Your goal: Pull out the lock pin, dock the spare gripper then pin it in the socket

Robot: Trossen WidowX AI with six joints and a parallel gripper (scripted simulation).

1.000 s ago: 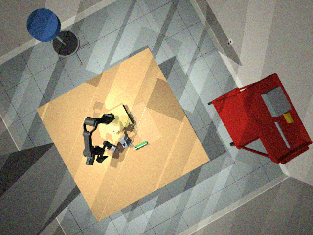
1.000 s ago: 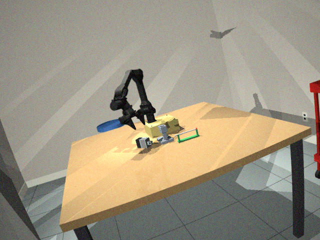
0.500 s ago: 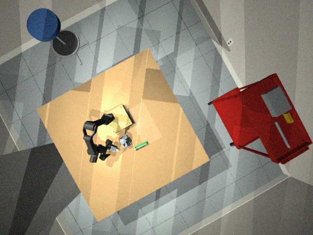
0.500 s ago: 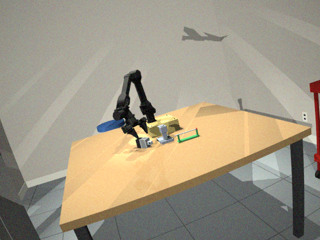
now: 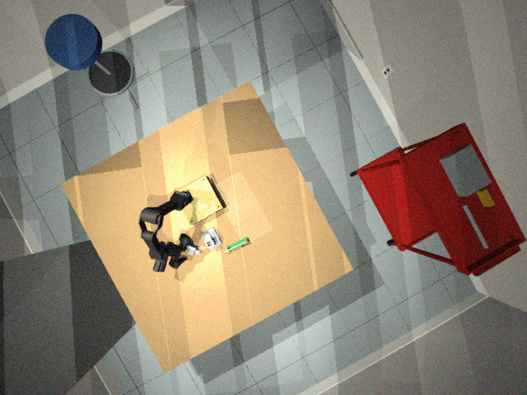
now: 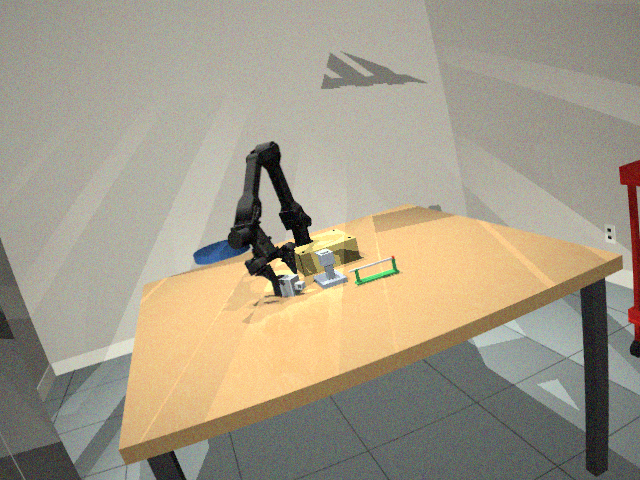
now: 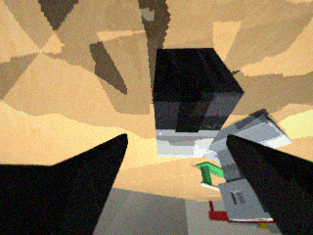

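Note:
My gripper [image 5: 191,253] [image 6: 287,283] [image 7: 176,138] is open and low at the spare gripper, holding nothing. The spare gripper [image 5: 191,250] [image 6: 288,285] [image 7: 196,98] is a pale grey block with a black part and a small pale spigot. In the wrist view it shows between and beyond the fingertips; contact cannot be told. The grey mount [image 5: 211,239] [image 6: 330,279] [image 7: 240,201] stands just beyond it, with its socket [image 6: 325,256] on a post. A white rod [image 6: 373,264] with a red end rests on a green stand [image 5: 238,244] [image 6: 379,276] [image 7: 207,174]. I cannot make out a pin in the socket.
A yellow box [image 5: 208,197] [image 6: 330,249] stands behind the mount, near the arm's base. The wooden table [image 5: 272,271] [image 6: 336,330] bears everything. A red cart [image 5: 421,191] [image 6: 633,242] and a blue stool [image 5: 72,41] [image 6: 219,252] are off the table.

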